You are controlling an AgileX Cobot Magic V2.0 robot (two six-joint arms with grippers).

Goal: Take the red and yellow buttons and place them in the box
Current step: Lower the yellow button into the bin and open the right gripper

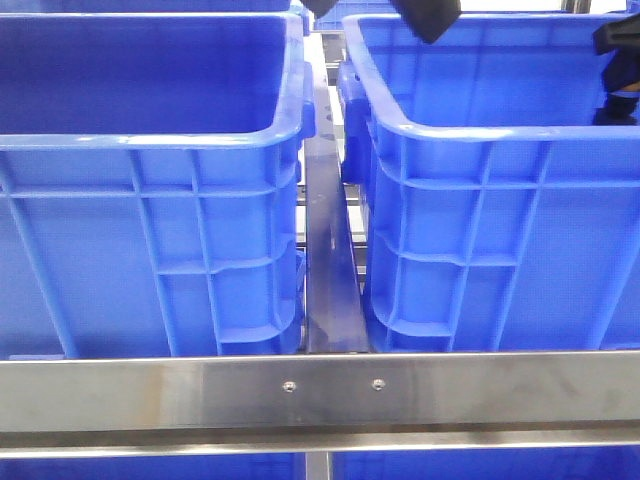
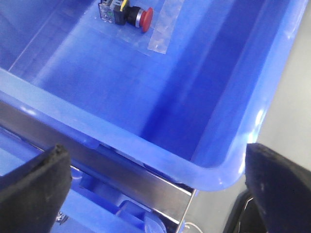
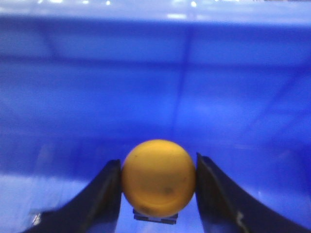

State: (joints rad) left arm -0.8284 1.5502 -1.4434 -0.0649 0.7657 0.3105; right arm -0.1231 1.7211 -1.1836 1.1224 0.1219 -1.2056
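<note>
In the right wrist view the yellow button [image 3: 158,175], a round orange-yellow dome on a small dark base, sits between my right gripper's [image 3: 158,187] two black fingers, which are shut on it. Blue crate wall and floor [image 3: 155,97] fill the view behind it. In the left wrist view the red button [image 2: 145,19], still on its black and yellow body, lies on a clear plastic bag [image 2: 163,29] on a crate floor. My left gripper [image 2: 158,189] is open and empty, hovering over that crate's rounded rim corner [image 2: 214,172], well away from the red button.
Two large blue crates [image 1: 150,200] [image 1: 500,200] stand side by side with a steel rail [image 1: 328,270] between them and a steel bar [image 1: 320,390] across the front. Black arm parts [image 1: 430,18] [image 1: 618,60] hang over the right crate.
</note>
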